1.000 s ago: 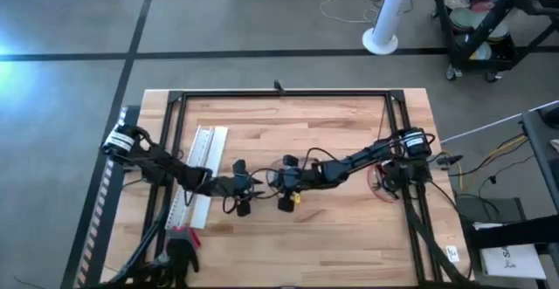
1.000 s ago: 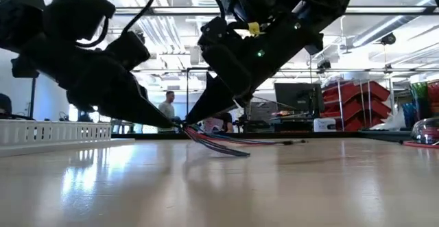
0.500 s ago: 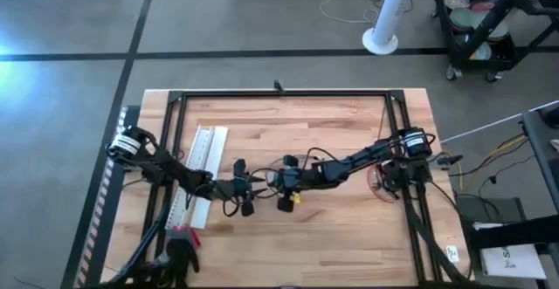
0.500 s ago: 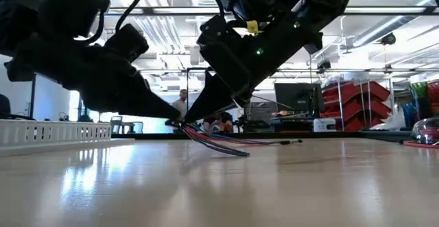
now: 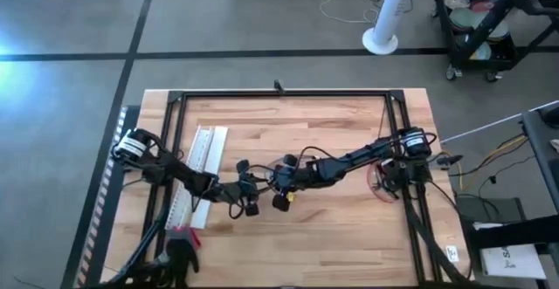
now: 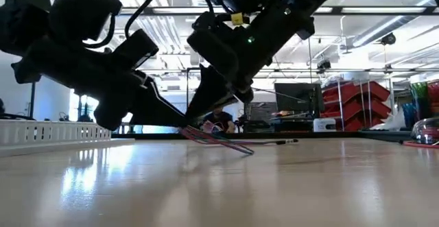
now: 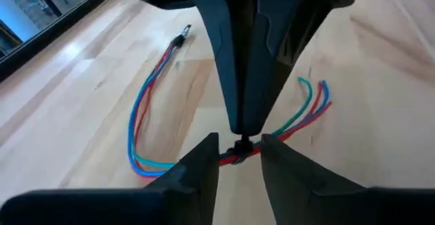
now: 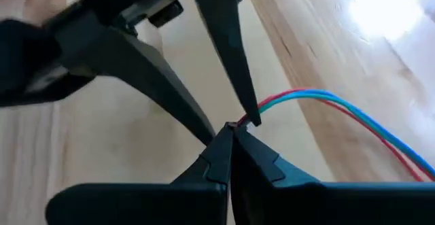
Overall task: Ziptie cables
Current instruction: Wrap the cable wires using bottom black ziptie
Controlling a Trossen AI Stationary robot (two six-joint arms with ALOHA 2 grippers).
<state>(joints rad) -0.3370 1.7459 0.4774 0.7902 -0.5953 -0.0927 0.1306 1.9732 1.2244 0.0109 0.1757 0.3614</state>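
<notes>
**Both pincers meet on the cables at mid-bench**

The bench is a pale wooden top with a black frame along its far edge and sides. My two arms reach in from either side and come together near its middle, a little left of centre.

A long white slotted strip lies on the left part of the bench, running near to far, and my left arm crosses over it. In the low view the same strip shows as a low white rail at the left.

The cables are a thin bundle of red, blue and green wires held up off the wood at the centre of the bench, right where my pincers meet. One part of the bundle loops away and ends in a small dark plug; the short loose ends fan out on the other side. In the low view the cables hang above the bench and trail off to the right.

My left pincer is slightly open, its tips either side of the bundle at a small dark band. My right pincer has its tips pressed together on the cables at the same spot, tip to tip with the left one.
</notes>
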